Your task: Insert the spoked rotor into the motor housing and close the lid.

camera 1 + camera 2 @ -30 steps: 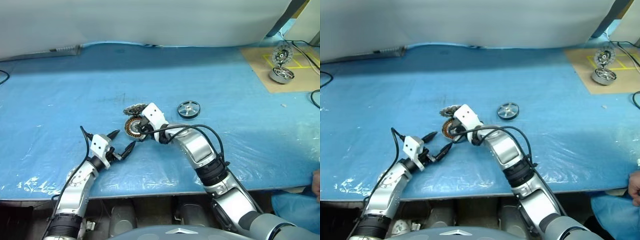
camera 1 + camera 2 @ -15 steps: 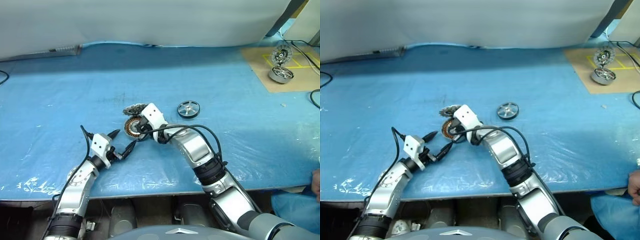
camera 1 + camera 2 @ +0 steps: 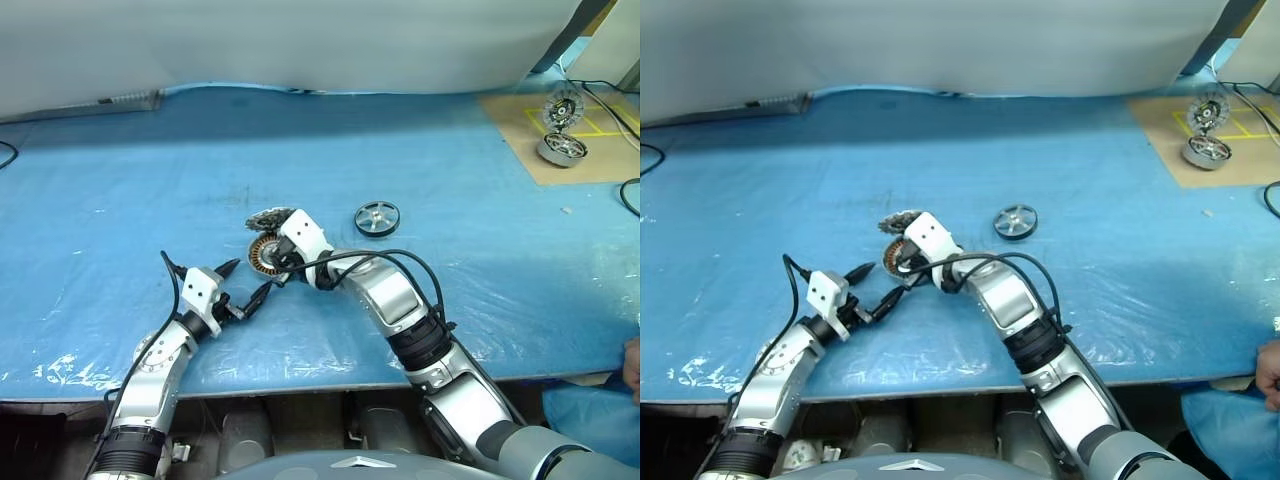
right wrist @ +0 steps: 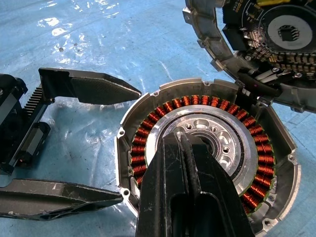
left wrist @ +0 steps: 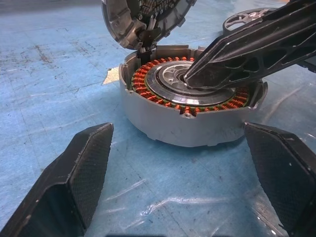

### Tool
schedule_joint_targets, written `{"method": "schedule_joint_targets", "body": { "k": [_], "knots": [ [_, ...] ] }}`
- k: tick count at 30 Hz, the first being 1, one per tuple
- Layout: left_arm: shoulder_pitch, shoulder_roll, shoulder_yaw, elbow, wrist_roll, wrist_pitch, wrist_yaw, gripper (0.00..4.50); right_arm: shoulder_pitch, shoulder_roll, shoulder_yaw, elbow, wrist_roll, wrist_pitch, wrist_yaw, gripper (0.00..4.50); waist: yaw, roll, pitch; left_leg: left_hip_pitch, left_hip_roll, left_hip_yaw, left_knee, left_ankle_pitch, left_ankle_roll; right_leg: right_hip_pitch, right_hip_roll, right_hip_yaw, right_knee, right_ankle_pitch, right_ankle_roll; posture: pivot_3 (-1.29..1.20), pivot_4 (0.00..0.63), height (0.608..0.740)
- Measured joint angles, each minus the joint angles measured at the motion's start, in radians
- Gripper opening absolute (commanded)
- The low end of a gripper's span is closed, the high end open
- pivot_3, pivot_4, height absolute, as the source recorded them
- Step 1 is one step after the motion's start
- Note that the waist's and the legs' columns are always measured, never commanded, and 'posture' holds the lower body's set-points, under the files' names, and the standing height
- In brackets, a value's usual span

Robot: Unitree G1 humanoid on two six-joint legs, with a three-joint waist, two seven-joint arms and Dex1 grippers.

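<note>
The motor housing (image 3: 264,256) lies on the blue sheet, copper windings (image 4: 148,143) ringing its silver centre. Its toothed lid (image 3: 270,216) stands tilted open at the housing's far rim, still joined to it. My right gripper (image 4: 180,139) is shut, and its tips rest on the housing's centre hub. My left gripper (image 3: 245,283) is open just in front of the housing, level with the table, one finger (image 5: 84,168) to each side and holding nothing. The spoked rotor (image 3: 377,218) lies flat on the sheet to the right of the housing, apart from both grippers.
A brown board (image 3: 520,130) at the back right carries two other motor parts (image 3: 561,148). A white sheet hangs along the table's far edge (image 3: 300,88). A person's hand (image 3: 631,362) shows at the lower right, near the table's front edge.
</note>
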Motion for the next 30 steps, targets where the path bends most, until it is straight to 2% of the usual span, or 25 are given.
{"method": "schedule_joint_targets", "body": {
  "k": [14, 20, 23, 30],
  "knots": [
    [0.0, 0.001, 0.0, 0.01, 0.001, -0.01, -0.012, 4.5, 0.01, -0.052, -0.043, -0.151, 0.033, 0.066, -0.001, 0.02, 0.001, 0.0, 0.0, 0.0, 0.0, 0.0, 0.0, 0.0, 0.0, 0.0, 0.0, 0.0, 0.0, 0.0, 0.0, 0.0, 0.15, 0.74],
    [0.003, 0.0, 0.0, 0.009, 0.002, -0.011, -0.011, 4.5, 0.043, -0.11, -0.084, -0.215, 0.027, 0.121, -0.058, 0.02, 0.005, 0.0, 0.0, 0.0, 0.0, 0.0, 0.0, 0.0, 0.0, 0.0, 0.0, 0.0, 0.0, 0.0, 0.0, 0.0, 0.15, 0.74],
    [0.005, 0.001, 0.0, 0.004, 0.002, -0.01, -0.009, 4.5, 0.07, -0.171, -0.151, -0.264, 0.027, 0.166, -0.089, 0.63, 0.007, 0.0, 0.0, 0.0, -0.001, 0.0, 0.001, 0.0, 0.0, 0.0, 0.0, 0.0, 0.0, 0.0, 0.0, 0.0, 0.15, 0.74],
    [0.007, 0.004, -0.001, -0.002, 0.002, -0.006, -0.014, 4.5, 0.112, -0.338, -0.337, -0.344, 0.021, 0.264, -0.141, 3.02, 0.001, 0.0, 0.0, 0.001, 0.0, 0.0, 0.001, 0.0, 0.0, 0.0, 0.001, 0.001, 0.0, 0.0, 0.0, 0.0, 0.15, 0.74]
  ]
}}
